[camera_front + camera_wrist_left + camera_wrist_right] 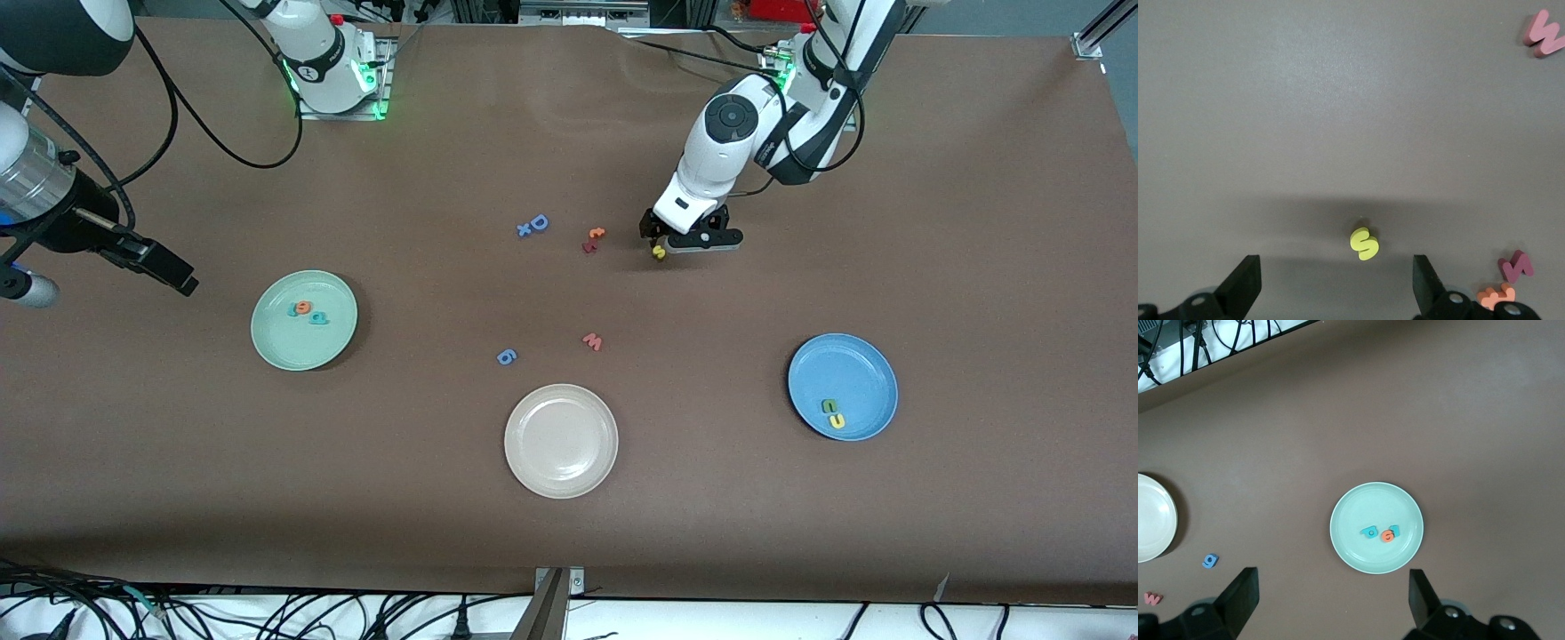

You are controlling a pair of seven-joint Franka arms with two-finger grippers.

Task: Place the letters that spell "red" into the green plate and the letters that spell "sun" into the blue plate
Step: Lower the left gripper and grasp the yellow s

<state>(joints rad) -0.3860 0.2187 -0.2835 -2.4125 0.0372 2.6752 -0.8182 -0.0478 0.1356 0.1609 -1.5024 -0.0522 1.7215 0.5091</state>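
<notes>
A yellow s (659, 252) (1364, 243) lies on the brown table near its middle. My left gripper (661, 242) (1336, 280) hangs low over it, open, with the s just ahead of the gap between the fingers and untouched. The green plate (276, 342) (1358, 510) holds an orange e (303, 308) (1388, 535) and teal letters, one of them a d (318, 317) (1370, 533). In the blue plate (845, 364) lie a green n (830, 405) and a yellow u (836, 420). My right gripper (173, 274) (1331, 600) waits high beside the green plate, open and empty.
A cream plate (560, 444) (1151, 517) sits nearest the front camera. Loose letters lie mid-table: blue D (539, 222), blue x (524, 230), orange t (596, 234) (1496, 295), a dark red letter (589, 247) (1515, 266), pink w (592, 341) (1543, 33), blue g (506, 356) (1210, 560).
</notes>
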